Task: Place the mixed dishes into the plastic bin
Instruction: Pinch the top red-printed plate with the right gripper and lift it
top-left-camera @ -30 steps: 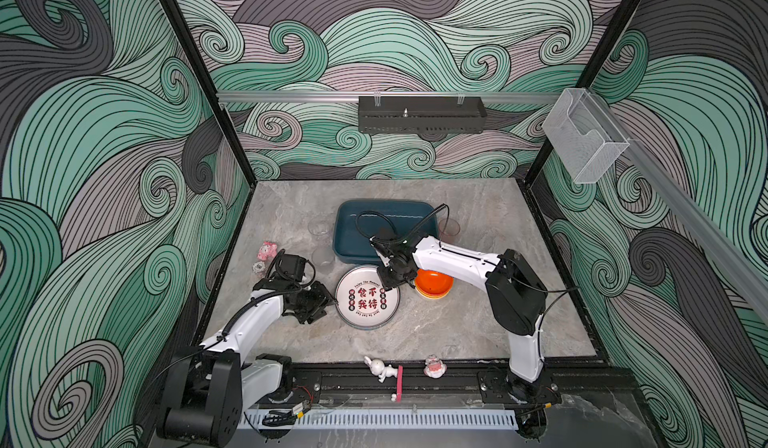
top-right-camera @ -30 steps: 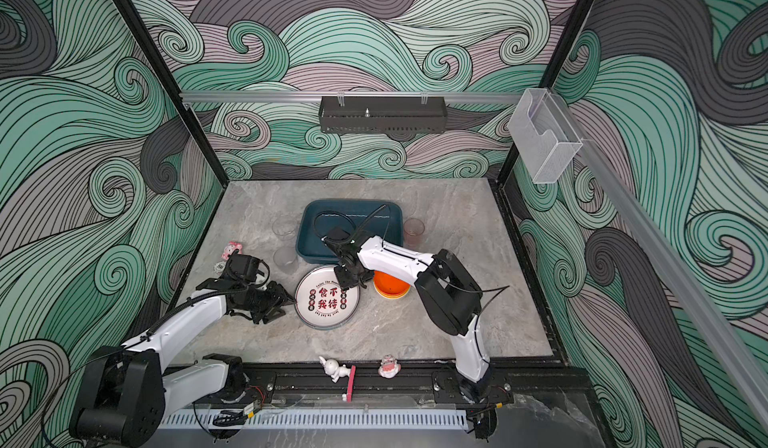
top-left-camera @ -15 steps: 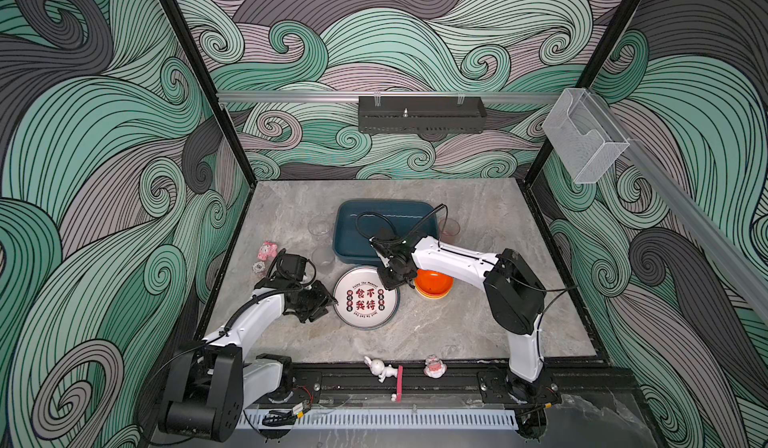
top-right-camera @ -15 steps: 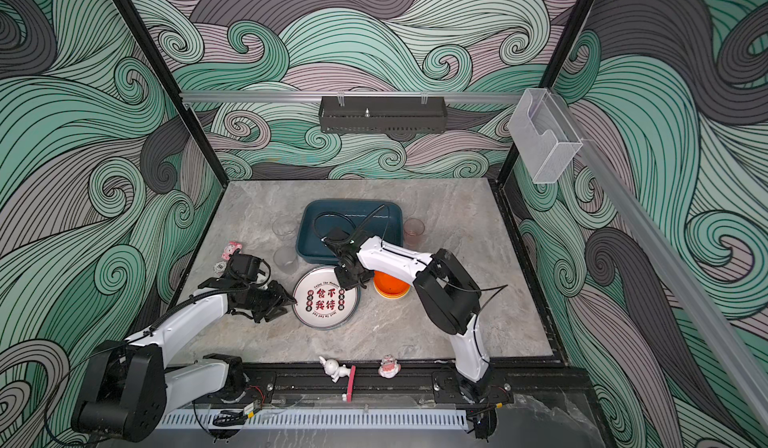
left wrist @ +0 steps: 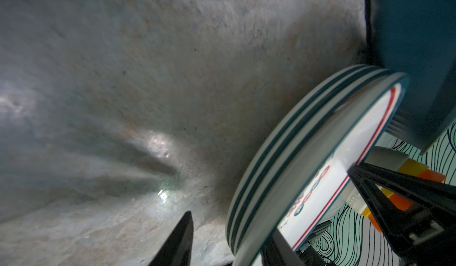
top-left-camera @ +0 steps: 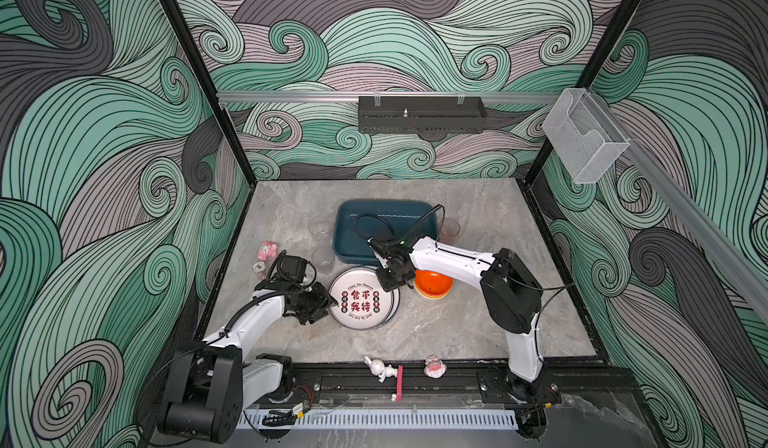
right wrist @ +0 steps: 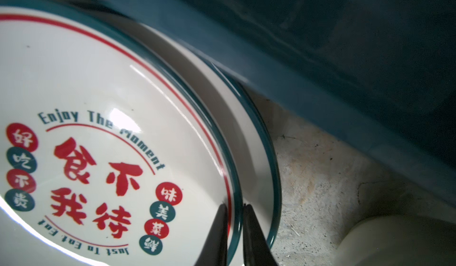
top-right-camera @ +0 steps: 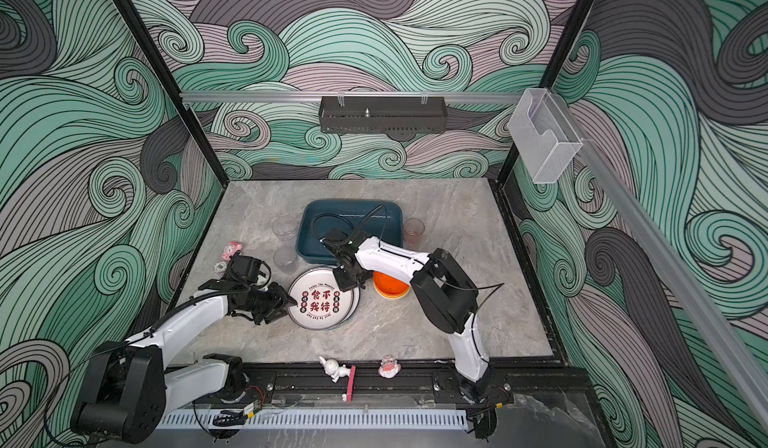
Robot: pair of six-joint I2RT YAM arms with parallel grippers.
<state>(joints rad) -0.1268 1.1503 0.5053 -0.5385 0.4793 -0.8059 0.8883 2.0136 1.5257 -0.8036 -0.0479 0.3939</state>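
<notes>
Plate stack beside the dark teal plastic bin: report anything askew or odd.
The top round white plate with red characters sits shifted and tilted off the green-rimmed plates beneath, a gap showing in the left wrist view. The right pincer is shut on its rim. Nothing looks broken or spilled.

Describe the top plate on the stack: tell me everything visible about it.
The top plate is round, glossy white, ceramic-looking, with a dark green rim, a thin red ring and red Chinese characters between "Enjoy The Moment" and "Just To Eat Eat". It lies face up on a stack of like plates, just in front of the teal bin. The right hand pinches its rim; the left hand stands open at the opposite edge.
</notes>
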